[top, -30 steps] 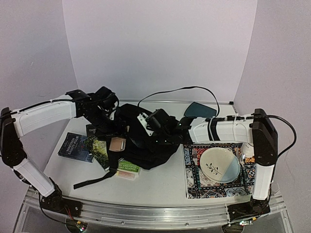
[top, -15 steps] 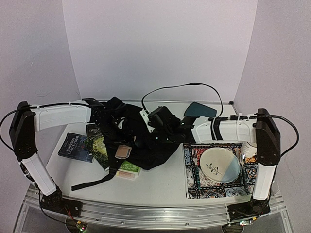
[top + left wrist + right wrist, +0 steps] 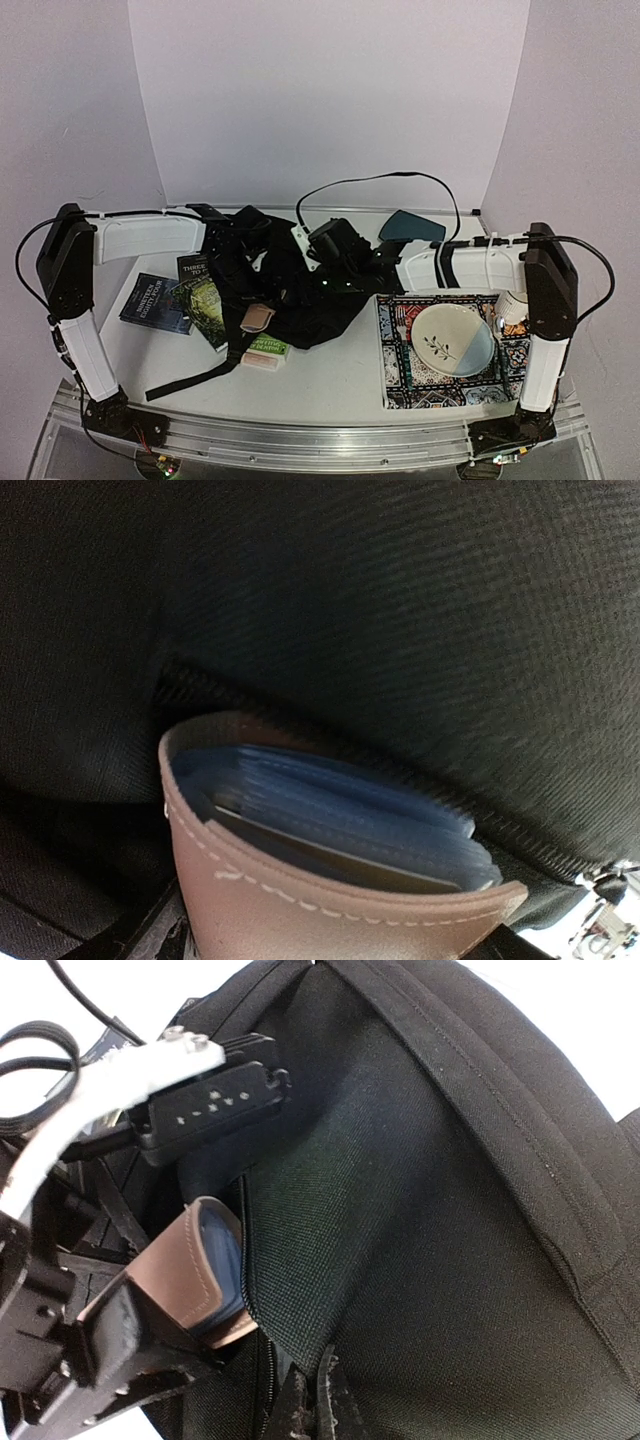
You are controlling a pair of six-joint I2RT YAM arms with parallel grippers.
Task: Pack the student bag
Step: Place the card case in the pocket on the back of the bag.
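1. L gripper (image 3: 185, 1245) grasps brown leather card case (image 3: 330, 900), blue inserts, at black fabric backpack's (image 3: 310, 300) 8 o'clock, mid-table.
2. R gripper (image 3: 312, 1405) clenched on bag fabric.
3. Risk, I reckon: case snags bag's opening, drops out.

The student bag (image 3: 310, 305) is black all over with a fine woven grain, and the leather case (image 3: 330, 890) is tan-brown with pale stitching and blue sleeves inside. One book (image 3: 155, 302) is dark blue, the other book (image 3: 205, 308) has a green leafy cover, and the small box (image 3: 265, 352) is green and peach. The tray (image 3: 395, 382) carries a dense ornamental pattern in dark blue, red and white, and the plate (image 3: 452, 338) is cream, part blue, with a dark leaf sprig.
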